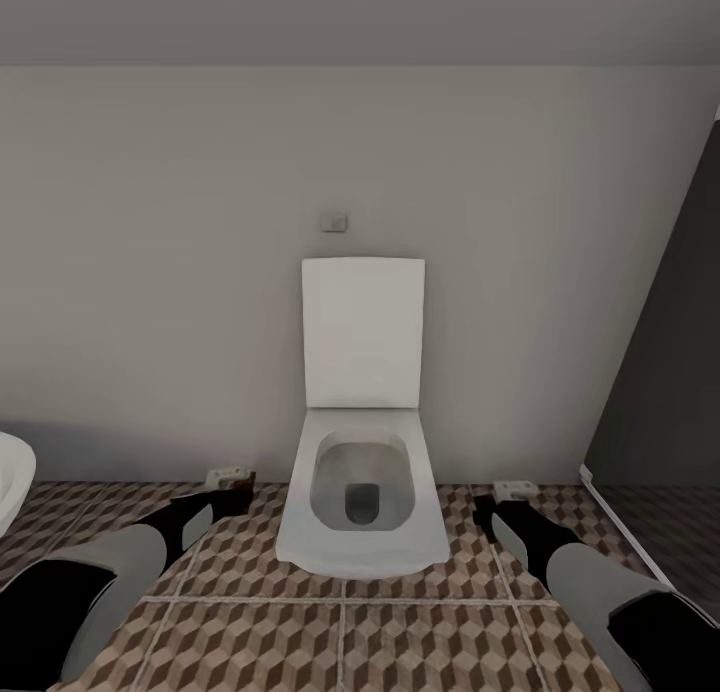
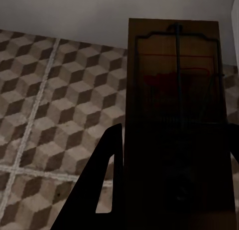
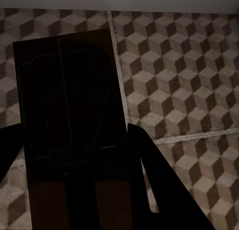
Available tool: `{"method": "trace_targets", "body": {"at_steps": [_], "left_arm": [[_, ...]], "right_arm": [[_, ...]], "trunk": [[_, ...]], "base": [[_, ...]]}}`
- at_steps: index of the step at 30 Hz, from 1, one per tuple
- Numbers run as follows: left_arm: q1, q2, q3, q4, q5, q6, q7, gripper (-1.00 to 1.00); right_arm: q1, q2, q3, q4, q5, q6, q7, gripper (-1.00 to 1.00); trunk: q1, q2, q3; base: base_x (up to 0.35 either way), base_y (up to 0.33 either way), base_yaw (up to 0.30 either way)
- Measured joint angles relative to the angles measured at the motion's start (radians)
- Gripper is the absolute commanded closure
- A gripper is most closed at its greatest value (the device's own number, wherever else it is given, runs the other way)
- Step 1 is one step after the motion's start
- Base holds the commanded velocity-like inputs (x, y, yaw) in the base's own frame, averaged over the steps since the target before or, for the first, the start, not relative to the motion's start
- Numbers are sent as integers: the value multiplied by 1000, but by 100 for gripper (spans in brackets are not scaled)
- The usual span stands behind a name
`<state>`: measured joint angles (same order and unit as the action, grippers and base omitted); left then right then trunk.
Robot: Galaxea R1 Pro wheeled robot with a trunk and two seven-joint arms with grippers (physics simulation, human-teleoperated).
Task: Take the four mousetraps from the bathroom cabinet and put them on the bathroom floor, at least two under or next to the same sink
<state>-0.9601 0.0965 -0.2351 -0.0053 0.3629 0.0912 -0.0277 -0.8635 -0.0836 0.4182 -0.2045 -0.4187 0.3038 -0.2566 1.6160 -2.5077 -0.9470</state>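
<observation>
In the left wrist view a brown wooden mousetrap [image 2: 174,80] with a dark wire frame stands between the fingers of my left gripper [image 2: 174,135], which is shut on it above the cube-patterned bathroom floor [image 2: 55,95]. In the right wrist view a second mousetrap [image 3: 69,105], dark in shadow, is clamped in my right gripper [image 3: 72,132] over the same tiles [image 3: 179,80]. From the head view, my left gripper [image 1: 230,490] hangs low at the toilet's left and my right gripper [image 1: 492,504] at its right. The cabinet is out of view, and only the edge of the bathroom sink shows at the far left.
A white toilet [image 1: 364,492] with its lid up stands against the grey wall straight ahead, between the two arms. A white rounded fixture edge [image 1: 12,482] shows at the far left. A dark grey panel [image 1: 665,372] closes off the right side.
</observation>
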Motion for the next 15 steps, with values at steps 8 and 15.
{"method": "trace_targets", "body": {"at_steps": [8, 15], "left_arm": [[0, -3, 1, 0, 0, 8, 3, 100], [0, -8, 2, 0, 0, 11, 2, 100]], "right_arm": [[0, 0, -2, 1, 1, 1, 0, 100], [0, 0, -2, 1, 3, 0, 2, 100]], "trunk": [[0, 0, 0], [3, -2, -27]], "base": [[0, 0, 0], [0, 0, 0]]}}
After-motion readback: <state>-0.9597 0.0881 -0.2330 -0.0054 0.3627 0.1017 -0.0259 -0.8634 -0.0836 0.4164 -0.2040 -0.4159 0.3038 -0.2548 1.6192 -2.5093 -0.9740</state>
